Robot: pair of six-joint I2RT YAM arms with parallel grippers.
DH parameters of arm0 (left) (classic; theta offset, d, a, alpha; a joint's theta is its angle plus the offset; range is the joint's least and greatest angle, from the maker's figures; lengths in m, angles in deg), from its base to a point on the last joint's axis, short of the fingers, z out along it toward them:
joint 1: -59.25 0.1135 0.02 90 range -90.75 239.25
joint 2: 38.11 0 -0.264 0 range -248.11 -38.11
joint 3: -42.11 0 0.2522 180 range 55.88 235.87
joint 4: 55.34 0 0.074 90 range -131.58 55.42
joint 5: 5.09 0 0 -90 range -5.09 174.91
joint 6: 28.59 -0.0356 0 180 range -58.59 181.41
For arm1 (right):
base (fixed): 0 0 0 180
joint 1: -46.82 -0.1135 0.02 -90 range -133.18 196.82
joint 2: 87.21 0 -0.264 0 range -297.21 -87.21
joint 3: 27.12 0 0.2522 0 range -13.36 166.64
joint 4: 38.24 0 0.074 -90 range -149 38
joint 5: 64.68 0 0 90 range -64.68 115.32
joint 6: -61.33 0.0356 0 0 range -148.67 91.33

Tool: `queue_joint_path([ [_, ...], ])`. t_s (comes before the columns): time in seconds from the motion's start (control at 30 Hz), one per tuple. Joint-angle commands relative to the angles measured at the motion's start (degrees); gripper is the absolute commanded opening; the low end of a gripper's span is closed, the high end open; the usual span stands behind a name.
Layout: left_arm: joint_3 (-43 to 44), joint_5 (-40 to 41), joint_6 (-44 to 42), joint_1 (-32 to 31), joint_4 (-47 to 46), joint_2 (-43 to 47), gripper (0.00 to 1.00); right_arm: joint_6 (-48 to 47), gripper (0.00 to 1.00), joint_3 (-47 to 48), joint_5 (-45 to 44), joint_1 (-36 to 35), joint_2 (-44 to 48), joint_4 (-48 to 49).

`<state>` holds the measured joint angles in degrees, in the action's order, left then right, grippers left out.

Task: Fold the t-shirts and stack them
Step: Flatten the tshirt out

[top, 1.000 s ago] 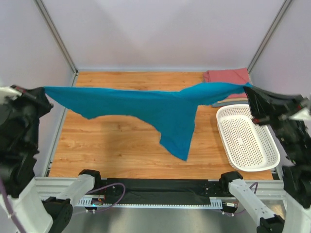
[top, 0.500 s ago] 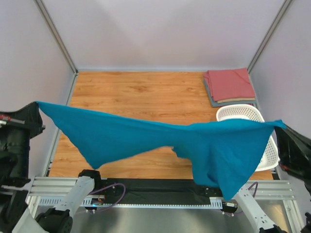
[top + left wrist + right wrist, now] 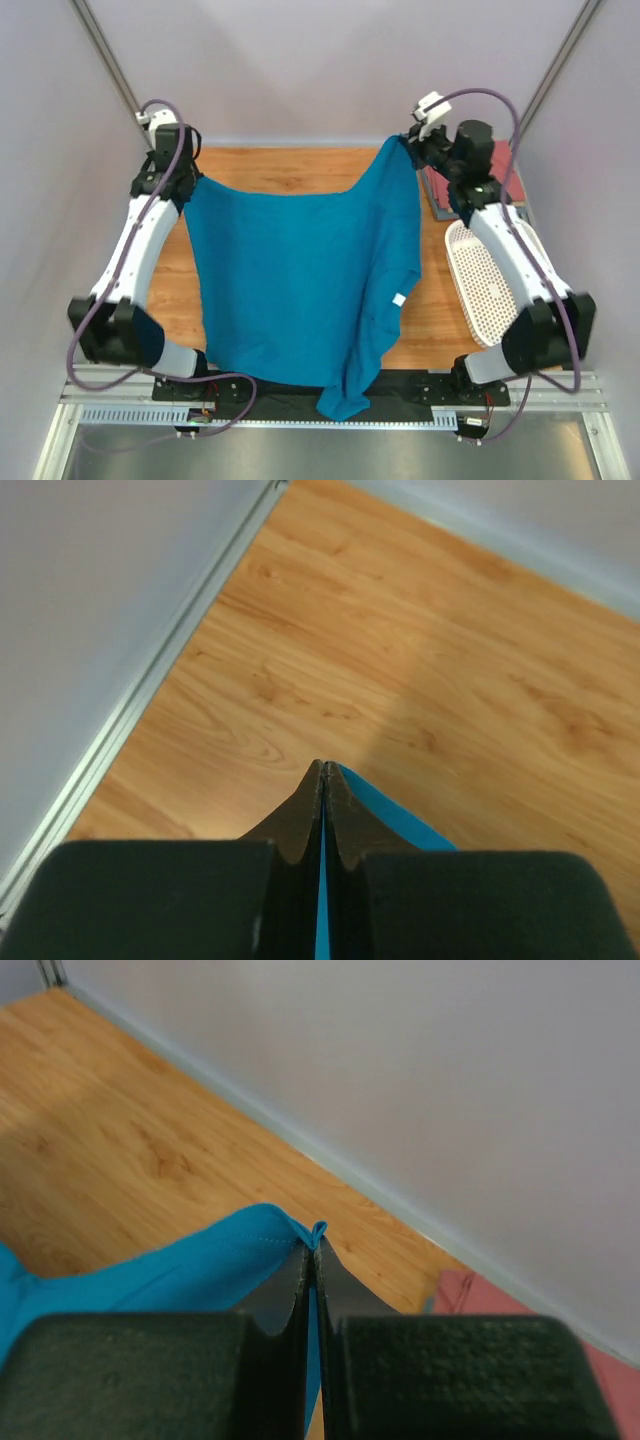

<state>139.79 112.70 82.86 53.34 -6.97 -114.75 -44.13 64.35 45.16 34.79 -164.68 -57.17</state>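
Teal-blue cloth t-shirt (image 3: pixel 300 280) held up in the air above wooden table (image 3: pixel 290 168) at frame centre, bottom end hanging past near edge. Left hand (image 3: pixel 322 772) pinches upper-left corner, right hand (image 3: pixel 315 1245) upper-right corner. Salmon-red folded t-shirt (image 3: pixel 462 1292) upper right.
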Motion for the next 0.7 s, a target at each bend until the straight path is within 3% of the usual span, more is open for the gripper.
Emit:
queue_joint_path([
  [0.0,1.2,1.6,-1.1,2.7,-11.0,-10.0,0.0,-5.4,0.0,0.9,2.8,0.3,-10.2,18.6],
  [0.13,12.7,0.3,-2.1,7.0,-8.8,-31.2,0.0,-7.4,0.0,10.2,2.9,0.8,-28.8,23.1],
  [0.23,19.9,-0.6,-5.4,8.4,-12.3,-39.3,0.0,-6.6,0.0,17.1,3.5,1.2,-39.9,27.8],
  [0.43,27.1,-0.8,-9.1,10.0,-16.9,-47.2,0.0,-6.2,0.0,26.3,3.8,1.2,-51.5,32.8],
  [0.67,27.5,-6.3,-10.3,11.1,-22.5,-50.5,0.0,-3.6,0.0,33.1,3.9,1.3,-56.9,33.4],
])
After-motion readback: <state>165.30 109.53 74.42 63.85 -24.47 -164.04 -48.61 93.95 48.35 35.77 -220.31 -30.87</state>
